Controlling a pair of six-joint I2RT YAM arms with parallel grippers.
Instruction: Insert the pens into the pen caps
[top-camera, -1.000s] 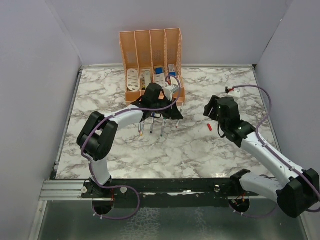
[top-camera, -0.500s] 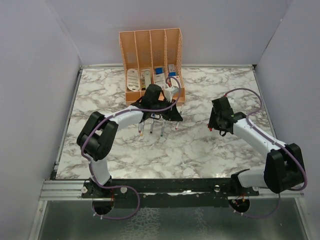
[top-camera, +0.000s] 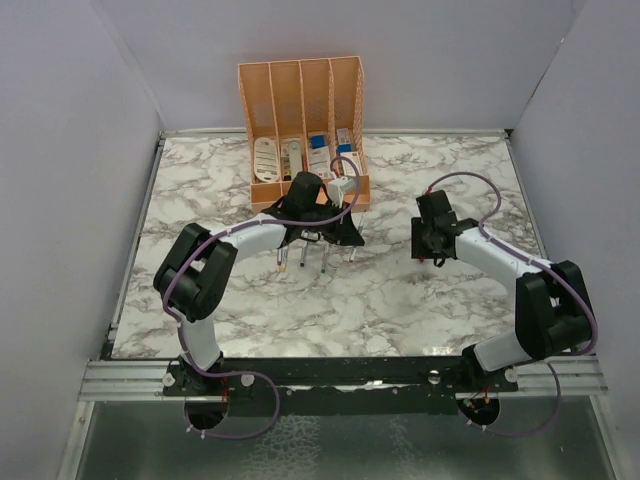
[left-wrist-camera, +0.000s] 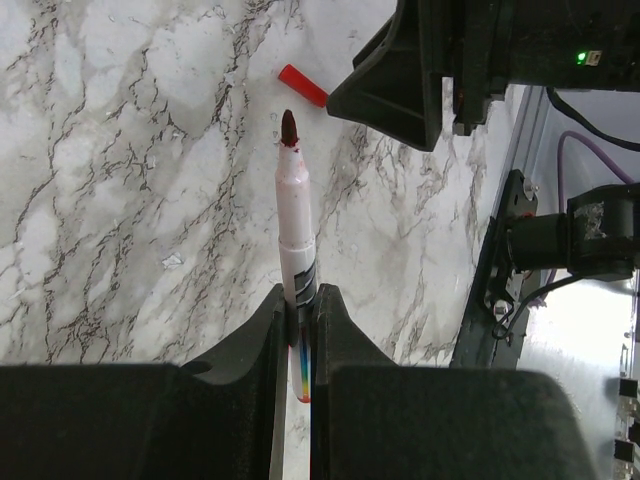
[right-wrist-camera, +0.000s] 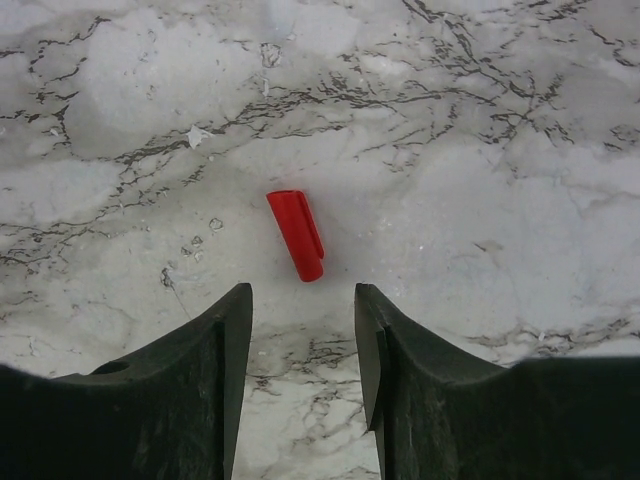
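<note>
Right claw (right-wrist-camera: 298, 298), apart above the slanted red cap (right-wrist-camera: 296, 235), could flick it aside when closing; left claw (left-wrist-camera: 298, 305) clamps a pen (left-wrist-camera: 293, 210).

Left arm (top-camera: 252, 236) and right arm (top-camera: 497, 259): white link shells, bulky black joints, each trailing a looping purple cable (top-camera: 462, 177), on a black rail (top-camera: 340, 372). Right end effector (right-wrist-camera: 302, 292) has black wedge-shaped fingers (right-wrist-camera: 200, 380); green light (left-wrist-camera: 582, 57) on its housing

We see a white marble-patterned table (top-camera: 400, 290); a red cap (right-wrist-camera: 296, 234) lies flat on it, a few pens (top-camera: 325, 262) lie near its middle, and an orange organiser (top-camera: 346, 90) stands at its far edge
</note>
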